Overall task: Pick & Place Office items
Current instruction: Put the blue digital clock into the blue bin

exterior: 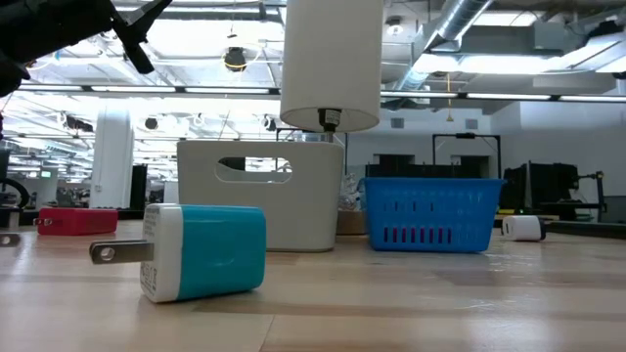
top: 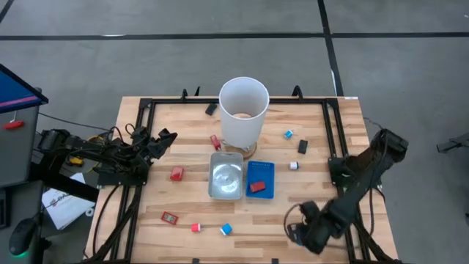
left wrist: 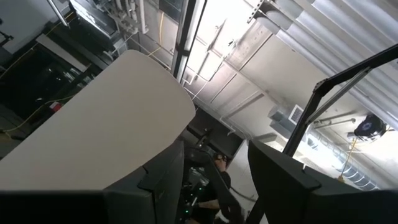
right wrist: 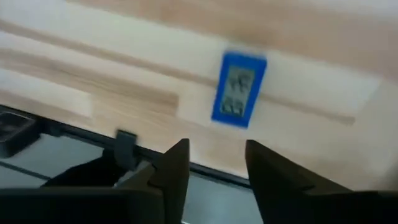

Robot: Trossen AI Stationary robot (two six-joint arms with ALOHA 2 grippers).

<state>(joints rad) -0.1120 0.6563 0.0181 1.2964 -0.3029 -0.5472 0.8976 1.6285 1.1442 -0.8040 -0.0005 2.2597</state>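
The office items lie scattered on the wooden table: red pieces [top: 176,173] [top: 170,217] [top: 196,227], blue ones [top: 226,229] [top: 289,134], black ones [top: 211,108] [top: 302,147], a white one [top: 293,165]. One red piece [top: 256,187] lies in the blue tray [top: 262,170]. My left gripper [top: 166,138] [left wrist: 217,180] is open, raised and tipped upward at the table's left, pointing toward the white lampshade [left wrist: 99,130]. My right gripper [top: 297,233] [right wrist: 217,165] is open, low by the near right edge, with a blue piece [right wrist: 239,89] ahead of it.
The tall white lamp [top: 244,110] stands mid-table toward the far edge, the silvery tray [top: 226,192] and blue tray just near of it. A black frame [top: 333,139] runs along the table's sides. In the low view a teal plug [exterior: 205,251] lies close to the near edge.
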